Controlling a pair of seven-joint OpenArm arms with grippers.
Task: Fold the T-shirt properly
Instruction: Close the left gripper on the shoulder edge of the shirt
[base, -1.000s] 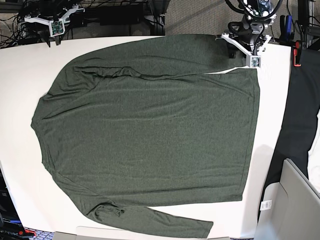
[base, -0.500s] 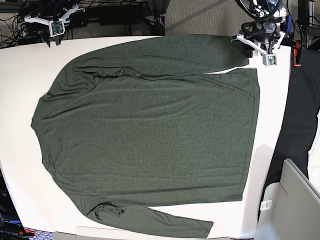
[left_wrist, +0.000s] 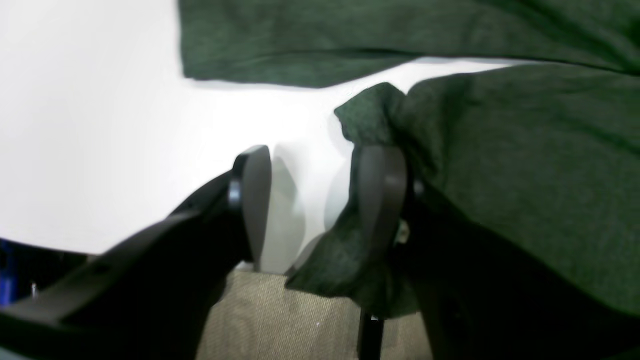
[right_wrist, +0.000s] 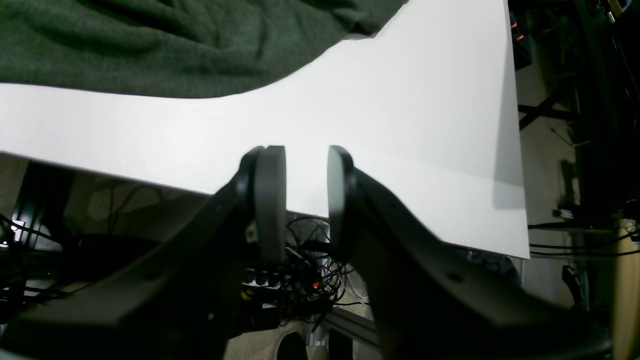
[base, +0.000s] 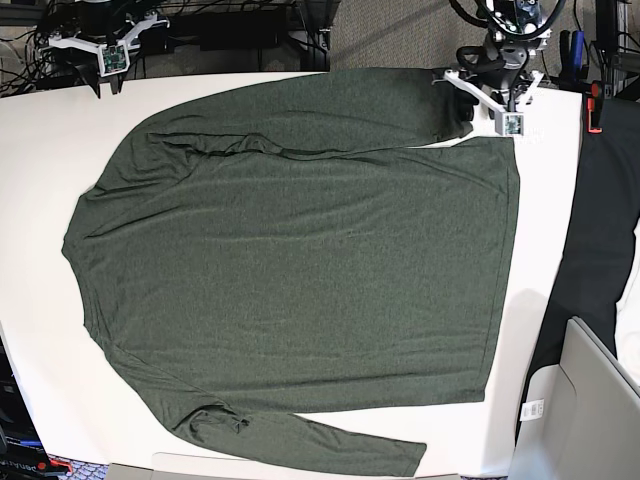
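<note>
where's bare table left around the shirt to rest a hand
Bare table runs down the base view's left side beside the T-shirt. A narrower strip lies between its hem and the right table edge. The far right corner is crowded: the left gripper sits at the sleeve cuff.

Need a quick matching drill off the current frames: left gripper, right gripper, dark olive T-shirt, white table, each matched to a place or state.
Column 1:
1. left gripper
2. right gripper
3. large dark olive-green heathered knit T-shirt
4. flat white table

Column 2:
A. spread flat, both long sleeves out along its sides
B. jaws apart, one finger pushed against bunched fabric at the table edge
C. jaws apart over the bare table edge, touching no fabric
D. carries the garment

Pairs: 1-B, 2-C, 3-A, 4-D
</note>
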